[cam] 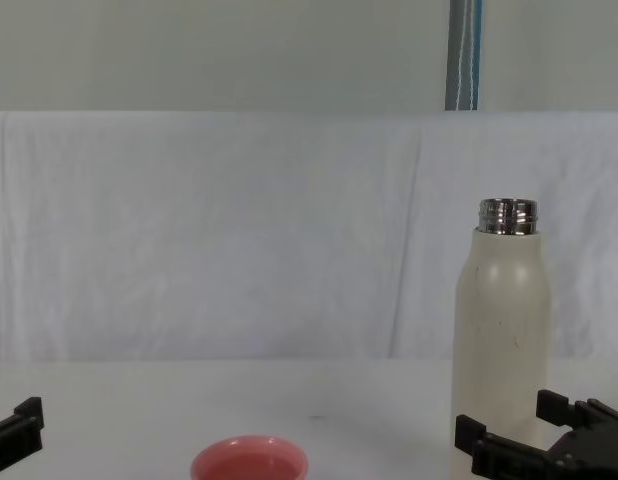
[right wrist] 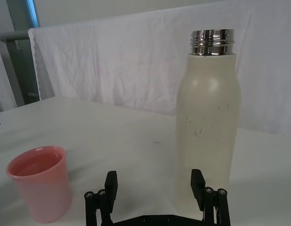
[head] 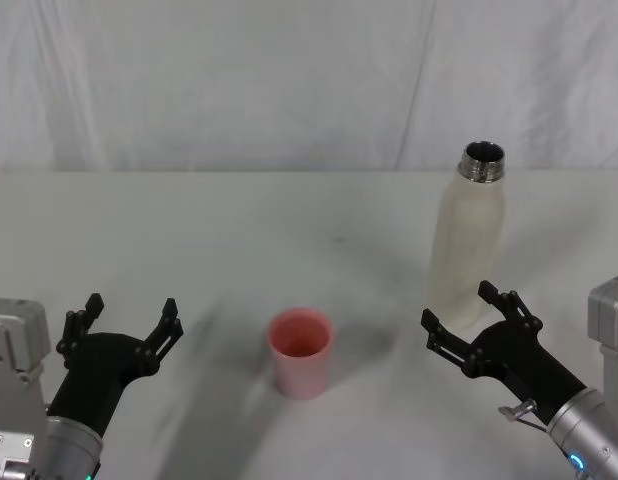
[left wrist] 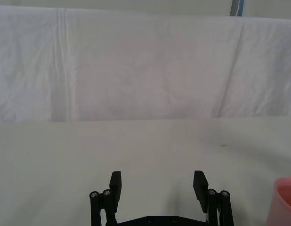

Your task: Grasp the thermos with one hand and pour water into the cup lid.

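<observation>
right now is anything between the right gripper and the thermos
Nothing. In the head view the open right gripper sits just in front of the thermos, with bare table in the gap.

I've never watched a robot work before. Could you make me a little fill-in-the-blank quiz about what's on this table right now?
1. The thermos stands upright with its steel neck ____, no cap on it.
2. The colour of the cup lid is ____.
3. The tool nearest the thermos is the ____ tool.
4. The left tool has its fingers spread ____ and holds nothing.

Missing words: open; pink; right; open
</observation>
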